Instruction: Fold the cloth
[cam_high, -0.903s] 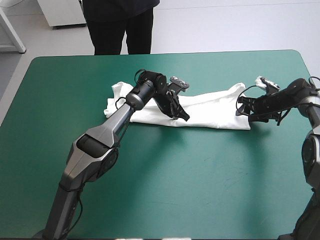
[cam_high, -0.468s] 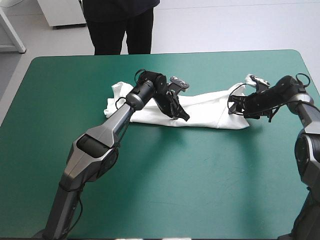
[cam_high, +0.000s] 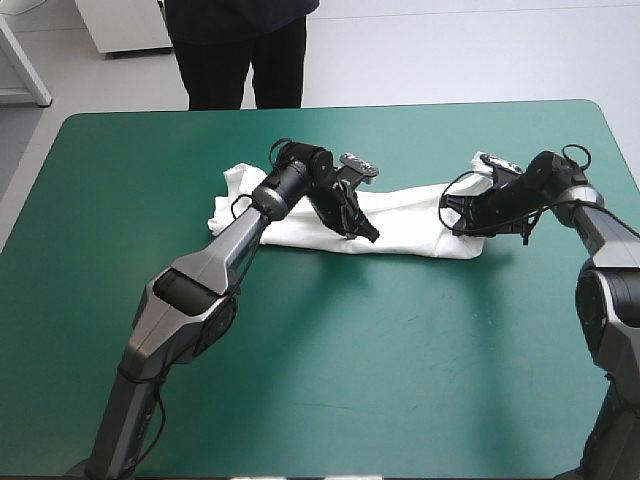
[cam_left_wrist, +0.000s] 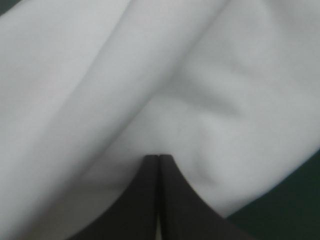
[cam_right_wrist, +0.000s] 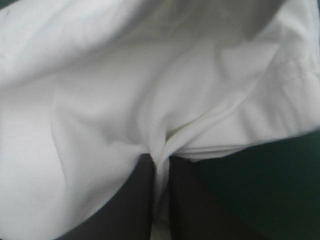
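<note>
The T-shirt (cam_high: 410, 212) lies toward the table's (cam_high: 330, 390) twelve o'clock. The left gripper (cam_left_wrist: 159, 158), fingertips together, rests at its six o'clock edge. The right gripper (cam_right_wrist: 160, 161) pinches its three o'clock end.

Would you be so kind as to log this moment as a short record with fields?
T-shirt: white, lying as a long band across the table's far half
Left gripper: shut, tip on the T-shirt by its near edge, about midway along
Right gripper: shut on the T-shirt at its right end, cloth bunched between the fingers
Table: teal-green cover
</note>
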